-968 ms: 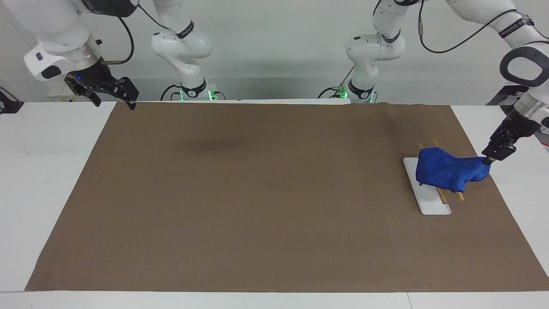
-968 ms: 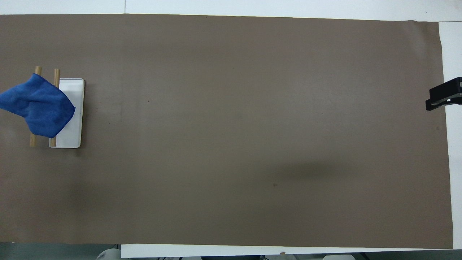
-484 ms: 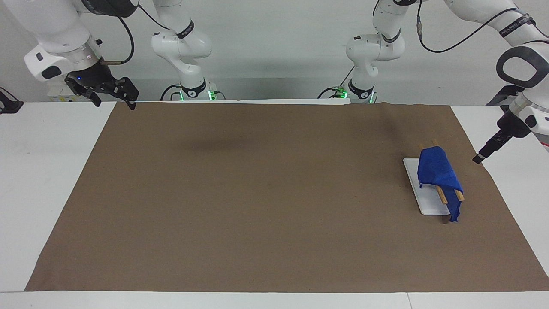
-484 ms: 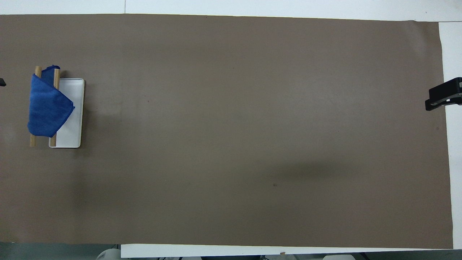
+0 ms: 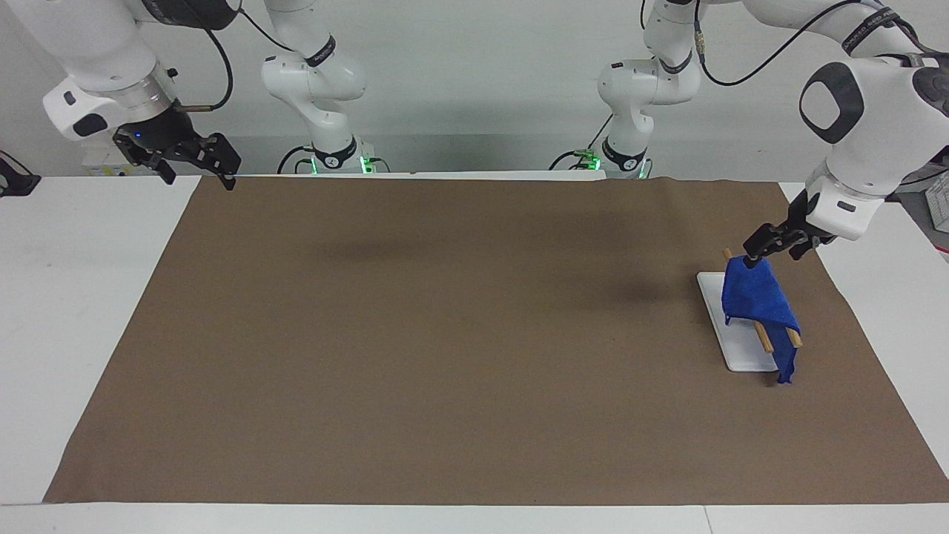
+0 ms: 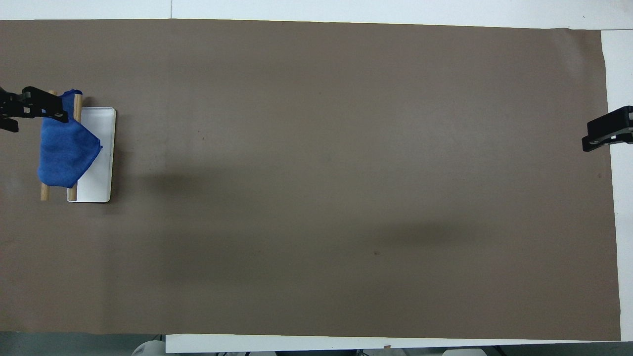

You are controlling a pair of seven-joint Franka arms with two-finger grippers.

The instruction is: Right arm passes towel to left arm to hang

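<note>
While waiting over its own end of the bench, the right end effector [image 5: 194, 167] hangs with fingers spread, holding nothing. Blue towel [image 5: 758, 300] is draped over two wooden rods [image 5: 794, 338] above the white tray [image 5: 715, 304]. Left end effector [image 5: 771, 246] is over the towel, fingers apart, gripping nothing.

Two white jointed arms with dark grey joint caps, black cables, green-lit bases, black end effectors.
</note>
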